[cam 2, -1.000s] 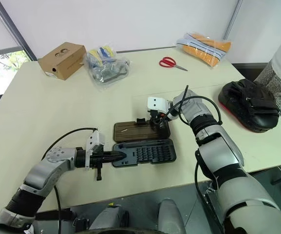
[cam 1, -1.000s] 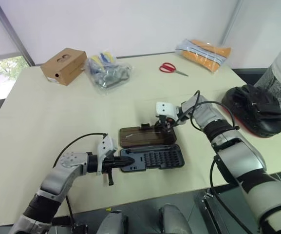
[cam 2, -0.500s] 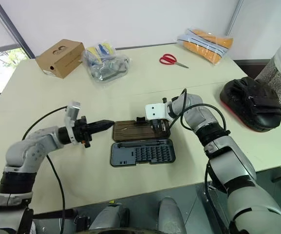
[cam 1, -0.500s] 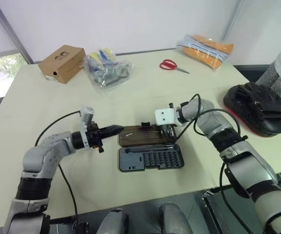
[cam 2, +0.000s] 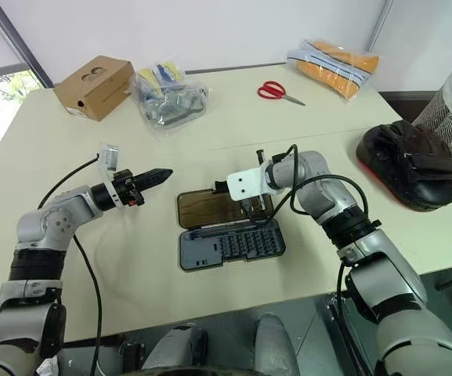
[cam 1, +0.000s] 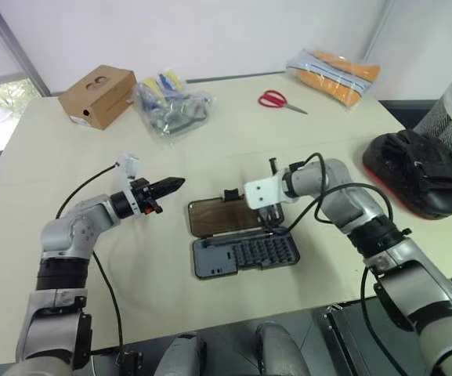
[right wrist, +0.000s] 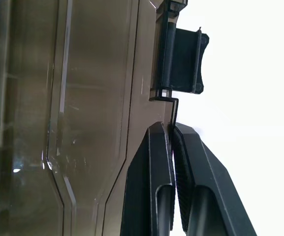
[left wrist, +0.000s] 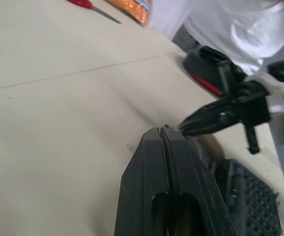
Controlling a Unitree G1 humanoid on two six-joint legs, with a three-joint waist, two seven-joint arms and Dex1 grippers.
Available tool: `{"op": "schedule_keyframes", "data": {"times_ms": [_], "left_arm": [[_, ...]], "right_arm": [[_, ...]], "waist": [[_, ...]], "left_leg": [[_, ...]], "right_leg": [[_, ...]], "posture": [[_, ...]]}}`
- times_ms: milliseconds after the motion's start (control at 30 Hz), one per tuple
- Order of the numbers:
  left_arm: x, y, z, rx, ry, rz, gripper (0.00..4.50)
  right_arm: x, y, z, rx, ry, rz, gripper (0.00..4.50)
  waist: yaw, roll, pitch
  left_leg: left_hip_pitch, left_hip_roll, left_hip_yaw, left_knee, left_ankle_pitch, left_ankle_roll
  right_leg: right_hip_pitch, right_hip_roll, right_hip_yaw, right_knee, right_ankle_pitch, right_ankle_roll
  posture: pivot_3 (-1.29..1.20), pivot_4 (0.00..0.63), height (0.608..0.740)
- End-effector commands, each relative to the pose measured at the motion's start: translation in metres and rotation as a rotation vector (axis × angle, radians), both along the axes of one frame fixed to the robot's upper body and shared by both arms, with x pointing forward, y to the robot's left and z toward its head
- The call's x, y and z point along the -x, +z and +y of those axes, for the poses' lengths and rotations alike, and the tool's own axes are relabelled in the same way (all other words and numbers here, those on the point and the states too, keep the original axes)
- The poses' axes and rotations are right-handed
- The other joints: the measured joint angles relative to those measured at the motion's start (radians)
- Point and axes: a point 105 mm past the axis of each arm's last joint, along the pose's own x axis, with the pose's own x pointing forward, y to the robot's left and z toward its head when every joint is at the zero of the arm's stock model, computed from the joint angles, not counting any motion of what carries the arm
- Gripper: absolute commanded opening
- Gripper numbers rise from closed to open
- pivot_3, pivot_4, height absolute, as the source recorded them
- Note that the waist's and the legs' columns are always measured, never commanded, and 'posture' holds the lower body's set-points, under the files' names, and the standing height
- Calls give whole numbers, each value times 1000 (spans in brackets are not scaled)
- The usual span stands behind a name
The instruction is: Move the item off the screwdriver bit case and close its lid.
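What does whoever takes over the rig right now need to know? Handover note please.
Left gripper: shut, empty, held above the table left of the case.
Right gripper: shut on the lid at its far edge, beside the latch.
Screwdriver bit case: open, mid-table; the lid looks slightly raised.
Mitt: already off the case, at the table's right edge.
Left: swing the lid over the tray and latch it.

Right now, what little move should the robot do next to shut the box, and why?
Probably swing the lid up and over the tray. The mitt already sits aside, the screwdriver bit case lies open, and the shut right tool is at the lid's latch edge.
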Motion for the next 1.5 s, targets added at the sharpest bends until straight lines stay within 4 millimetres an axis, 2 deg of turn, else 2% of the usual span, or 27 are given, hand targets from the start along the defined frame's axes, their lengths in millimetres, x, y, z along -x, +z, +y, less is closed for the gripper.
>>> {"op": "schedule_keyframes", "data": {"times_ms": [33, 300, 433, 567, 733, 967, 1067, 1133, 1267, 1300, 1400, 1467, 1500], "left_arm": [[-9, 9, 4, -26, 31, -61, 0], [-20, -16, -10, -121, 29, -66, 0], [-12, -37, -22, -213, -57, -61, 0], [-4, -52, -29, -294, -158, -47, 0], [-3, -55, -30, -315, -190, -55, 0], [-5, -49, -33, -262, -192, -71, 0], [-3, -44, -38, -212, -214, -72, 0], [-1, -41, -41, -180, -229, -72, 0], [2, -38, -46, -147, -260, -66, 0], [2, -39, -47, -153, -264, -66, 0], [3, -40, -47, -159, -272, -64, 0], [5, -40, -46, -168, -287, -65, 0], [6, -41, -46, -173, -296, -66, 0]], "right_arm": [[0, 15, 1, -4, -3, -73, 28], [7, 29, 2, -40, -24, -96, 28], [9, 35, 0, -52, -41, -100, 28], [13, 36, -2, -51, -47, -106, 28], [16, 38, 0, -60, -51, -108, 28], [19, 38, 2, -73, -53, -110, 28], [20, 39, 1, -82, -62, -110, 928], [20, 40, 1, -88, -69, -109, 1878], [20, 43, -2, -97, -87, -115, 4123], [21, 46, -3, -107, -96, -116, 4464], [23, 59, -7, -133, -119, -119, 4464], [29, 76, -10, -194, -147, -102, 4464], [31, 90, -12, -252, -166, -96, 4464]], "waist": [[1, 0, 0], [2, 0, 1], [1, 0, 1], [2, 0, 1], [1, 0, 1], [1, 0, 1], [1, 0, 1], [2, 0, 1], [2, 0, 1], [2, 0, 1], [3, 0, 1], [4, 0, 1], [4, 0, 1]], "left_leg": [[-1, 0, 0, 0, 0, 0], [-5, 0, 0, 2, 0, 0], [-13, -1, 0, 5, 0, 0], [-13, -1, 0, 5, 0, 0], [-13, -1, 0, 5, 0, 0], [-13, -1, 0, 6, 0, 0], [-13, -1, 0, 7, 0, 0], [-14, -1, 0, 8, 0, 0], [-15, -1, 0, 10, 0, 0], [-15, -1, 0, 10, 0, 0], [-15, -1, 0, 11, 0, 0], [-15, -1, 0, 11, 0, 0], [-15, -1, 0, 11, 0, 0]], "right_leg": [[-1, 0, 0, 0, 0, 0], [-4, 0, -1, 0, 0, 0], [-11, 0, -1, 3, 0, 0], [-11, 0, -1, 3, 0, 0], [-11, 0, -1, 3, 0, 0], [-11, 0, -1, 4, 0, 0], [-11, 0, -1, 4, 0, 0], [-11, 0, -1, 4, 0, 0], [-11, 0, -1, 5, 0, 0], [-11, 0, -1, 5, 0, 0], [-11, 0, -1, 5, 0, 0], [-11, 0, -1, 5, 0, 0], [-11, 0, -1, 5, 0, 0]], "posture": [[0, 150, 740], [0, 150, 740], [0, 150, 740], [0, 150, 740], [0, 150, 740], [0, 150, 740], [0, 150, 740], [0, 150, 740], [0, 150, 740], [0, 150, 740], [0, 150, 740], [0, 150, 740], [0, 150, 740]]}}
